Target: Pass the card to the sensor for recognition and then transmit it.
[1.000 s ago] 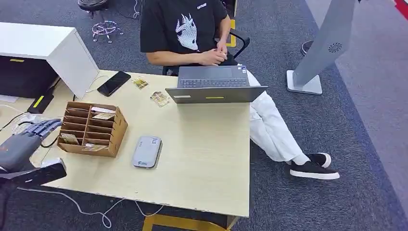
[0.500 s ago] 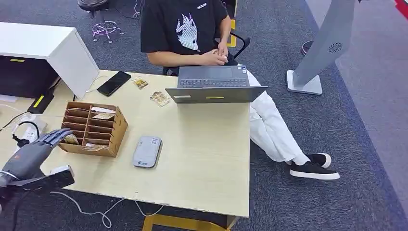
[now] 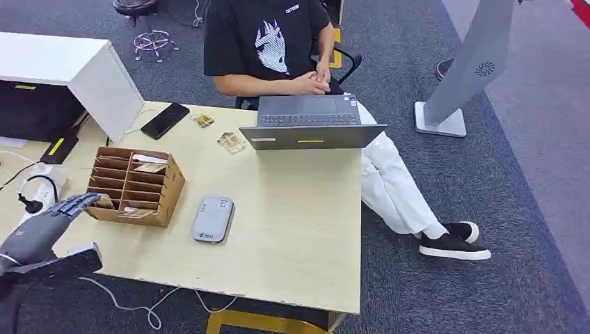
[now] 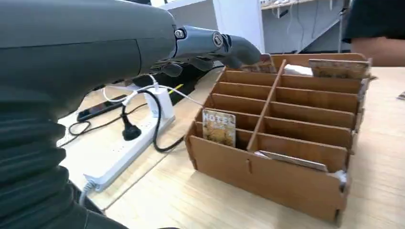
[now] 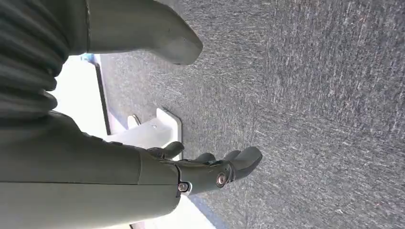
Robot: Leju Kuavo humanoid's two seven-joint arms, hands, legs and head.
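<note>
We keep our left hand (image 3: 43, 221) at the lower left of the head view, close to the cardboard organizer (image 3: 132, 185), because the cards stand there in slots. Its fingers are stretched forward and slightly apart, holding nothing. The card (image 4: 219, 127) stands upright in a near slot, long axis vertical, its printed face toward the hand. Our right hand (image 5: 210, 169) hangs over the carpet (image 5: 310, 95), fingers loosely apart. The sensor (image 3: 212, 219) lies flat in the lower centre.

card (image 4: 219, 127) | reads "HOTEL" (smaller print illegible) | standing in organizer (image 4: 305, 148)
</note>
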